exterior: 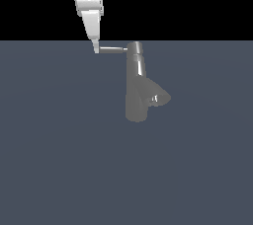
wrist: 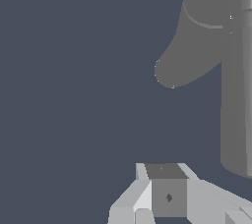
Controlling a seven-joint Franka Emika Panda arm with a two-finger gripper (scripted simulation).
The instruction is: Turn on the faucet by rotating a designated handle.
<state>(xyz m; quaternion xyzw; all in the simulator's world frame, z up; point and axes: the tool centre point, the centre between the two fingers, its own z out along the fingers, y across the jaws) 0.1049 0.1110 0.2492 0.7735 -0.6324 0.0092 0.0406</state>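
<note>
Arm hanging straight down, fingertip at the free end of the faucet handle

In the exterior view the white gripper (exterior: 96,47) descends from the top edge, narrowing to a point that meets the outer tip of the handle (exterior: 112,49); whether its jaws are apart or together cannot be told. The thin rod runs level toward the exterior view's right into the cylindrical cap of the faucet (exterior: 136,83), which stands upright on the grey floor (exterior: 54,160), its wide spout angled right. The wrist view shows the fingers (wrist: 170,196) beside the column.
</note>
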